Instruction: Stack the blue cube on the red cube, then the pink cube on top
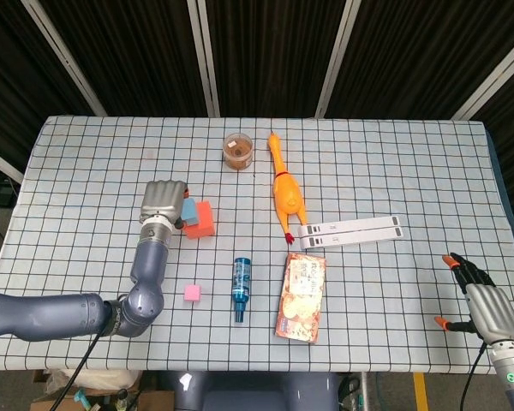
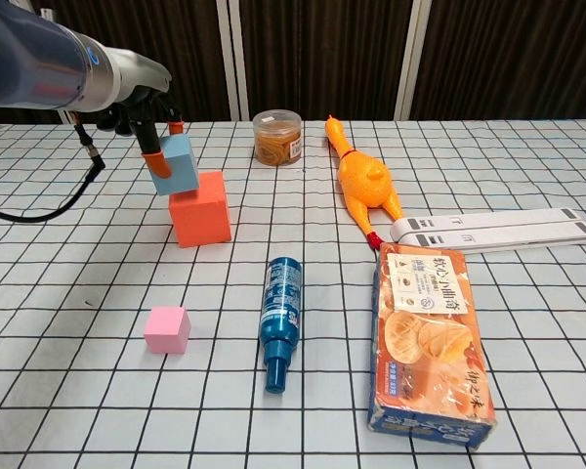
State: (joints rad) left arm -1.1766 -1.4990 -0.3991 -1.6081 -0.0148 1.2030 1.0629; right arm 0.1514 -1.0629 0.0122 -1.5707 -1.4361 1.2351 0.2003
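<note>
My left hand [image 1: 163, 203] [image 2: 145, 119] grips the blue cube [image 2: 177, 165] [image 1: 188, 211], tilted in the air just above and left of the red cube's top. The red cube [image 2: 201, 209] [image 1: 203, 220] stands on the checked table, left of centre. Nearer the front lies the small pink cube [image 2: 167, 329] [image 1: 192, 293], alone on the cloth. My right hand [image 1: 487, 301] hangs at the far right front corner, fingers apart and holding nothing; the chest view does not show it.
A blue bottle [image 2: 280, 319] lies right of the pink cube, with an orange snack box [image 2: 433, 339] beyond it. A rubber chicken [image 2: 361, 182], a round jar [image 2: 277, 138] and a white bar [image 2: 493, 228] occupy the back and right.
</note>
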